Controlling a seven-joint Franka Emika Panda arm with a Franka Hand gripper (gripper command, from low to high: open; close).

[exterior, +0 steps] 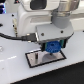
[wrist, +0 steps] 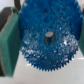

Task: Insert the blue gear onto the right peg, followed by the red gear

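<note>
The blue gear (exterior: 51,47) is a bright blue toothed disc held between my gripper's (exterior: 51,48) fingers just above a light plate with a dark border (exterior: 36,60) on the white table. In the wrist view the blue gear (wrist: 47,35) fills most of the frame, with a grey peg tip (wrist: 49,35) showing in its centre hole. Teal finger pads (wrist: 9,42) press against its toothed rim on both sides. The red gear is out of view.
The light rectangular plate with a dark border lies on the white table under the gripper. The arm's white body (exterior: 40,17) fills the upper part of the exterior view. A black cable (exterior: 12,36) runs in from the exterior view's left.
</note>
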